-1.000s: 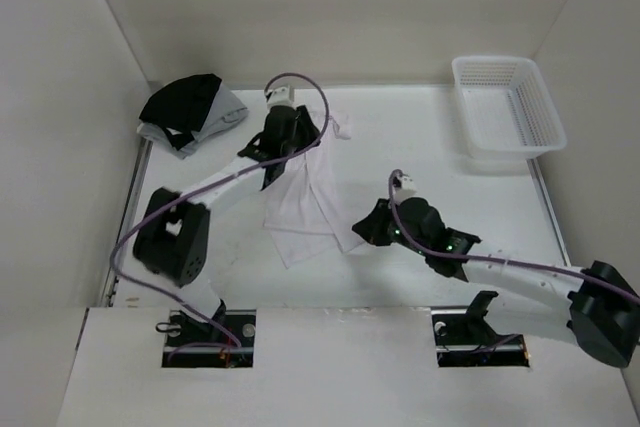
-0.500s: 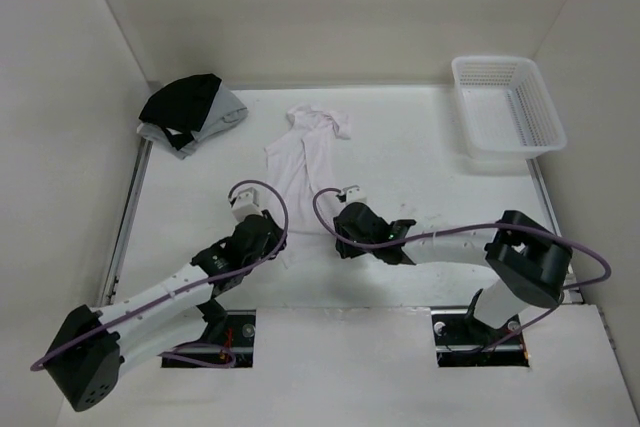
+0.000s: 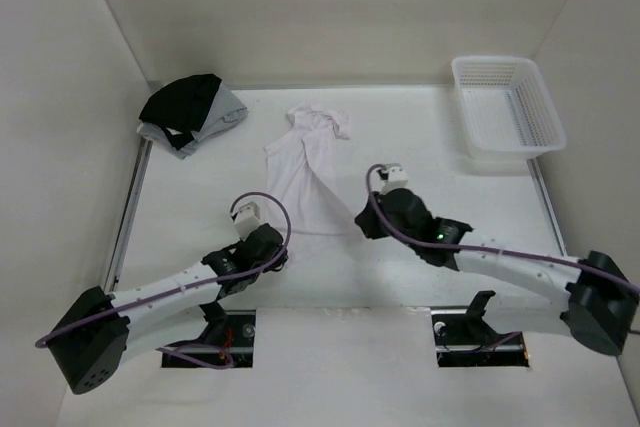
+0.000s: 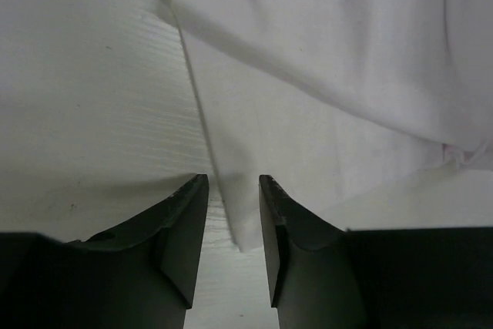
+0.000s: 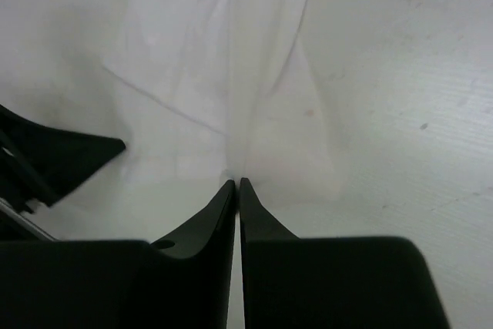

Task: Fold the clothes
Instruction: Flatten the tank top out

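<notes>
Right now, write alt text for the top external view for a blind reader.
A rumpled white T-shirt lies lengthwise on the white table, with the left gripper at its near left corner and the right gripper at its near right edge. A black and grey garment bundle sits far left; a white basket far right.

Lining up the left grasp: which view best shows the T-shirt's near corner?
Left wrist: the T-shirt corner sits inside the open left gripper. Top external shows the whole shirt, small; right wrist, another part.

T-shirt point(image 3: 305, 172) between bundle point(image 3: 190, 107) left, basket point(image 3: 500, 107) right
</notes>
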`<action>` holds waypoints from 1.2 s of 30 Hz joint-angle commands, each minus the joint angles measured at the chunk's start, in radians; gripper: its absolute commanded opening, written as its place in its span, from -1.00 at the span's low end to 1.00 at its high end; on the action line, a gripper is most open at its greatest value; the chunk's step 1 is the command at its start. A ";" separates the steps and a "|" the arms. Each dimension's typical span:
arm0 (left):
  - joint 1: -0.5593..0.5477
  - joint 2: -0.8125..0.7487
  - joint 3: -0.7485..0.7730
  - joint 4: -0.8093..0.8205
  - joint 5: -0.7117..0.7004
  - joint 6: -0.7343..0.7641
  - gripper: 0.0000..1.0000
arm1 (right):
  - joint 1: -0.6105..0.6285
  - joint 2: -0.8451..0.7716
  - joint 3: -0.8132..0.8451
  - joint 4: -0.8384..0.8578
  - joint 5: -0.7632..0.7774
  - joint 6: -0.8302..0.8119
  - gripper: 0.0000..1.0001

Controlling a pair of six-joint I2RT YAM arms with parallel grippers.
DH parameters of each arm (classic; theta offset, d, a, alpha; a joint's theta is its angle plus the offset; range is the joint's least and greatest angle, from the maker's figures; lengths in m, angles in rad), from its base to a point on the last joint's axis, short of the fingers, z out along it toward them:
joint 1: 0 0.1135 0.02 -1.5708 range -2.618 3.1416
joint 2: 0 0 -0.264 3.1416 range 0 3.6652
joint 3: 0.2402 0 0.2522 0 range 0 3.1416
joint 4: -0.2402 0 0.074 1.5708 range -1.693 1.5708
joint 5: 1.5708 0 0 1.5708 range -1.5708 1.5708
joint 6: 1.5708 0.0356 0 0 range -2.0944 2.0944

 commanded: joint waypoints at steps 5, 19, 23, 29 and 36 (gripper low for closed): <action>0.015 0.053 0.001 0.049 0.005 -0.015 -0.89 | -0.344 -0.244 -0.215 0.132 -0.274 0.121 -0.81; 0.313 -0.256 -0.013 -0.130 0.045 0.076 -0.48 | -0.512 -0.310 -0.314 0.177 -0.294 0.132 -0.25; 0.296 -0.262 0.015 -0.202 0.018 0.044 -0.38 | -0.453 -0.232 -0.260 0.124 -0.237 0.097 -0.18; 0.245 -0.239 0.067 -0.360 0.007 -0.032 -0.35 | -0.415 -0.099 -0.191 0.112 -0.200 0.068 -0.13; 0.204 -0.205 0.076 -0.387 -0.007 -0.078 -0.35 | -0.393 0.064 -0.120 0.133 -0.191 0.051 -0.36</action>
